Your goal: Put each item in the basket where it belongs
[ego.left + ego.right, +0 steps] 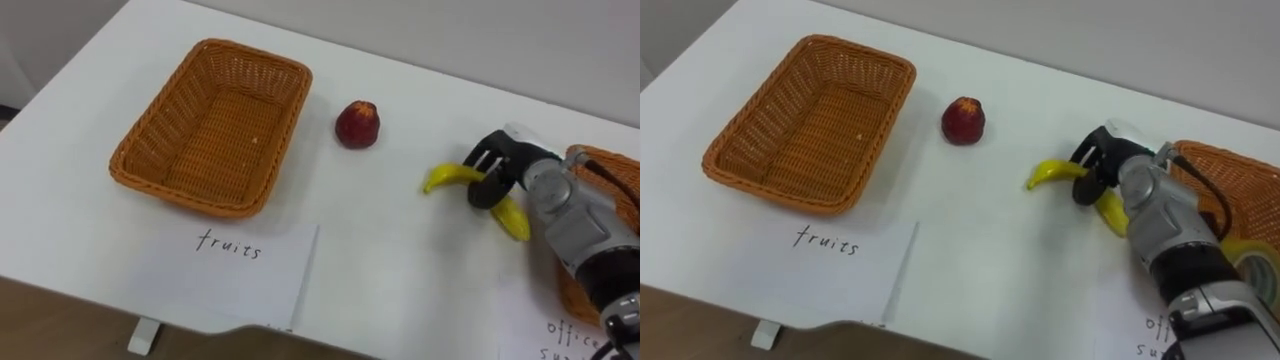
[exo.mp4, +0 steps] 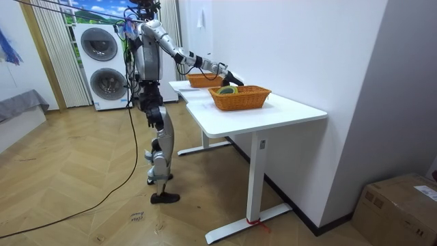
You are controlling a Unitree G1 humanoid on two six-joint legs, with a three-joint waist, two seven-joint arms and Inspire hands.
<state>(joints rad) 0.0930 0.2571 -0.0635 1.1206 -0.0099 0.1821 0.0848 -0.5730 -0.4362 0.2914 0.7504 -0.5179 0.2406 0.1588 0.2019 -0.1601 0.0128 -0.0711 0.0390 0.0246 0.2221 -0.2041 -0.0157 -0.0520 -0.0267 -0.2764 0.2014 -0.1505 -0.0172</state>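
Observation:
A yellow banana point(image 1: 450, 177) lies on the white table point(image 1: 400, 270), right of the middle. My right hand point(image 1: 497, 163) comes in from the right, its dark fingers curled round the banana's bend. A red apple point(image 1: 357, 124) sits alone to the left of the banana. Further left stands the empty wicker fruit basket point(image 1: 135, 165), with a paper label point(image 1: 235, 265) reading "fruits" in front of it. The second wicker basket point(image 1: 1220, 160) is at the right edge, behind my forearm, and holds a roll of yellow tape point(image 1: 1252, 262).
In the room view I stand at the long side of the table point(image 2: 273, 113), right arm stretched over it past the nearer basket point(image 2: 239, 98). A wall runs behind the table. A second paper label point(image 1: 560, 335) lies at the front right.

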